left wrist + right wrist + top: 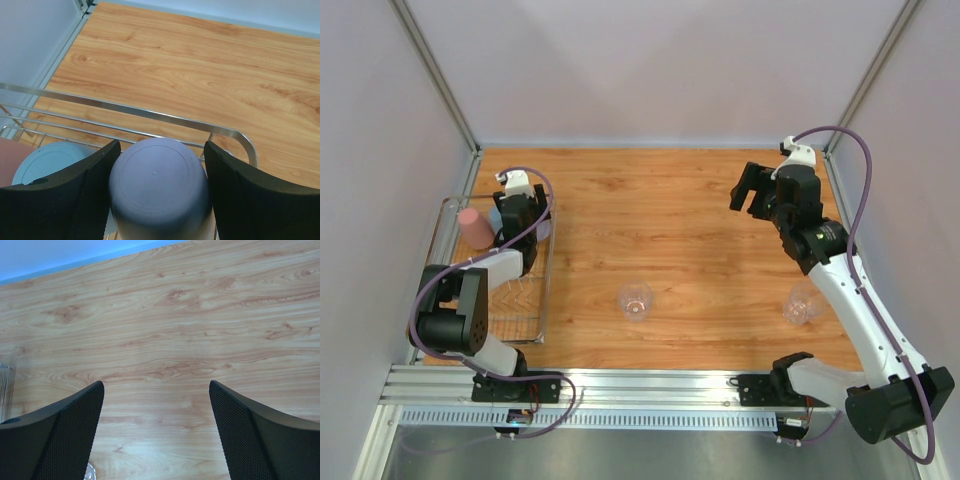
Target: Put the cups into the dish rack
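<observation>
The silver wire dish rack (546,300) stands at the table's left side. My left gripper (527,218) reaches into its far end, and in the left wrist view this gripper (161,147) is open around an upside-down lavender cup (157,185), a finger on each side. A blue cup (45,162) and a pink cup (475,228) stand upside down beside it in the rack. Two clear cups (636,301) (803,304) stand on the wood table. My right gripper (750,195) hovers open over bare table at the far right, nothing between its fingers (75,425).
The rack's raised rim (150,112) runs just beyond the lavender cup. Grey walls close off the left, far and right sides. A metal rail (650,385) with both arm bases lines the near edge. One clear cup's edge (90,472) peeks in beside the right gripper's left finger.
</observation>
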`<state>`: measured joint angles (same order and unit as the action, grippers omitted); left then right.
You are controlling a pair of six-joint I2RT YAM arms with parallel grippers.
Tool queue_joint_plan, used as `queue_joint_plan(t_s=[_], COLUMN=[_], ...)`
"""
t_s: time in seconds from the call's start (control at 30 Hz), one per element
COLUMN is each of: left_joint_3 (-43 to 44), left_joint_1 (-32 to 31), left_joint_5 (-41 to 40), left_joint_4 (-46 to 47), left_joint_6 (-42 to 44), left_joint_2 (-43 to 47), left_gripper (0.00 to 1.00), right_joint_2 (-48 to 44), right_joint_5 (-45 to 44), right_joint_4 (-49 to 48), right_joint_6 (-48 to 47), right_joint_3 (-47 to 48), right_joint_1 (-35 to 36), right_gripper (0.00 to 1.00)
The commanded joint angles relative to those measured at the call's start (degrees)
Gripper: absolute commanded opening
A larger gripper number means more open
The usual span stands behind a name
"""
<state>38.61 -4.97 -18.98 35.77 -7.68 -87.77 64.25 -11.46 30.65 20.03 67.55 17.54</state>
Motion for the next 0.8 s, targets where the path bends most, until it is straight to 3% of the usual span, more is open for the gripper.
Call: queue_joint_plan(t_s=[0.0,0.1,0.53,0.77], left_joint_3=[-0.29,-0.55,0.06,1.82], left_joint_1=[0.31,0.31,0.31,0.23], left_joint_5=[0.79,1.14,1.49,3.07], left_joint_4=[2.47,2.46,0.89,-2.81], left_joint_6=[0.48,0.91,1.09,0.74], left_joint_2=[1.90,2.16,4.09,10.41], left_gripper=[0.78,0.83,0.84,0.90], right_joint_2=[-0.79,-0.88,-0.97,-0.53], right_joint_5=[0.39,0.48,0.92,1.88], right_joint_4=[-0.51,-0.60,-0.68,-0.24], right_joint_6=[-0.70,-0.78,-0.87,0.01], right_joint_3=[0.57,0.57,0.74,1.62], right_joint_1=[-0.23,-0.23,-0.23,-0.23], right_gripper=[0.88,0.88,0.88,0.88])
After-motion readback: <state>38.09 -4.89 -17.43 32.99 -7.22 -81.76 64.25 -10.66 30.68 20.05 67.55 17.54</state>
